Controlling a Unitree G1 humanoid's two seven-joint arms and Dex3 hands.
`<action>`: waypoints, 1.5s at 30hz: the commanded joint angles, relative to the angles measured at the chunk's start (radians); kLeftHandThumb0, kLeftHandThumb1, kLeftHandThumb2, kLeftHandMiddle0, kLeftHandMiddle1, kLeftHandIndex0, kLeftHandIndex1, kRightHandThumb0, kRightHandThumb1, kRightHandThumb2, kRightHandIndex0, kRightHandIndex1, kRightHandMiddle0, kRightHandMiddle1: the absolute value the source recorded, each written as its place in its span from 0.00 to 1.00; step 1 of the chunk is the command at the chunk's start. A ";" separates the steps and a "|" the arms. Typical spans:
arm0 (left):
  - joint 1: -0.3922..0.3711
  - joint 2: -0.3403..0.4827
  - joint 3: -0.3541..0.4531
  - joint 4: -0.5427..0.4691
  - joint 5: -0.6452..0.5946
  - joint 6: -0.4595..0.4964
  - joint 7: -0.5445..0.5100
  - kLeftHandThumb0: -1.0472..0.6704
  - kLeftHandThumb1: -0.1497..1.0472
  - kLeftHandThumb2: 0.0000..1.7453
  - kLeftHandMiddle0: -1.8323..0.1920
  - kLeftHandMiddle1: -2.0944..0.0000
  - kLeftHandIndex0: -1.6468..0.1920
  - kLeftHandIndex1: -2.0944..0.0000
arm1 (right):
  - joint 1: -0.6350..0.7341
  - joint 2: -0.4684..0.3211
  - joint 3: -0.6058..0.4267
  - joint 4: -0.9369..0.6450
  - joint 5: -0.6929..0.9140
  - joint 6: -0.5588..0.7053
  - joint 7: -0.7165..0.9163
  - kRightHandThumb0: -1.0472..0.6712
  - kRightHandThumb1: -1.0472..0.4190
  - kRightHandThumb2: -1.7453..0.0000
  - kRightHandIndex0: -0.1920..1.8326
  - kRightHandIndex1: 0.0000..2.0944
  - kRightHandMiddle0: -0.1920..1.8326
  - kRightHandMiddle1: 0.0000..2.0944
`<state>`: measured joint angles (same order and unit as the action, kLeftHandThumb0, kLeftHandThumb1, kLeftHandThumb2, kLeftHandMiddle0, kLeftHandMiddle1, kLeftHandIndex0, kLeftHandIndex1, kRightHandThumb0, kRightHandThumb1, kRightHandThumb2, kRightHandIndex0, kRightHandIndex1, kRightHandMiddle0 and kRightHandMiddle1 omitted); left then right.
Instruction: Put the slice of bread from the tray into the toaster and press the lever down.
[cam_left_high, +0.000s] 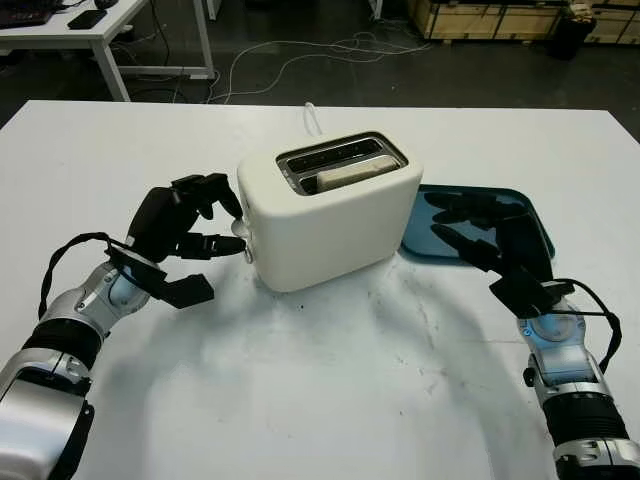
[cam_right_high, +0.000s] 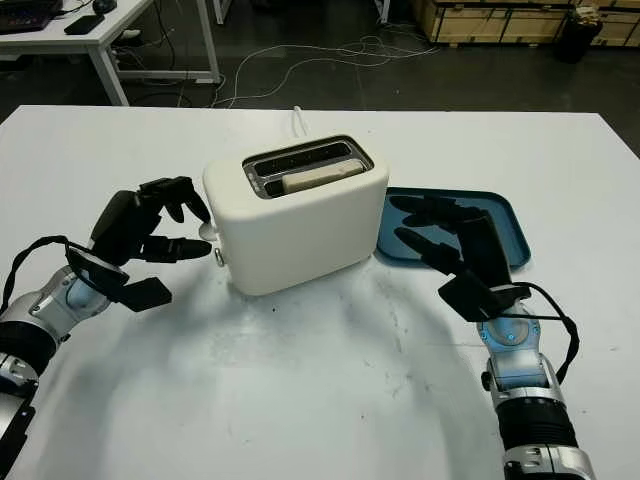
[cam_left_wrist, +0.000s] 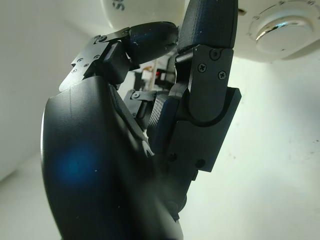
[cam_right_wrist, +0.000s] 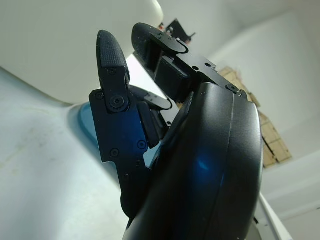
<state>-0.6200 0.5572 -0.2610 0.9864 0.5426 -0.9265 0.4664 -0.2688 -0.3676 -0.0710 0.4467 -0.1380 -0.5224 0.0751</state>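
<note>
The bread slice is seated lengthwise in the toaster, mostly hidden; the lever is pinched by the left hand; the right hand is held open over the tray

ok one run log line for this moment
bread: in toaster slot | left hand: at lever end | right hand: open over tray

Left hand curled; right hand (apparently) open.

White cables trail across the dark floor behind the white table
</note>
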 joint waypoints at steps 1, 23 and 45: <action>0.015 -0.007 0.012 0.005 0.009 0.010 0.026 0.05 0.89 0.20 0.65 0.17 0.72 0.22 | 0.012 0.014 0.002 0.021 -0.003 -0.033 -0.017 0.30 0.09 0.92 0.43 0.38 0.55 0.00; 0.036 0.168 0.026 -0.180 0.113 -0.092 0.015 0.09 0.89 0.30 0.74 0.17 0.88 0.17 | 0.067 0.075 0.010 0.017 0.009 0.027 -0.018 0.26 0.09 0.91 0.43 0.37 0.56 0.00; -0.175 0.263 -0.025 -0.259 0.218 -0.074 -0.273 0.09 0.89 0.37 0.61 0.17 0.90 0.17 | 0.070 0.082 0.023 0.036 0.010 0.042 -0.010 0.25 0.09 0.91 0.43 0.43 0.56 0.00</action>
<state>-0.7706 0.8281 -0.2785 0.7130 0.7662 -0.9970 0.2067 -0.1910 -0.2876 -0.0485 0.4760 -0.1349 -0.4820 0.0635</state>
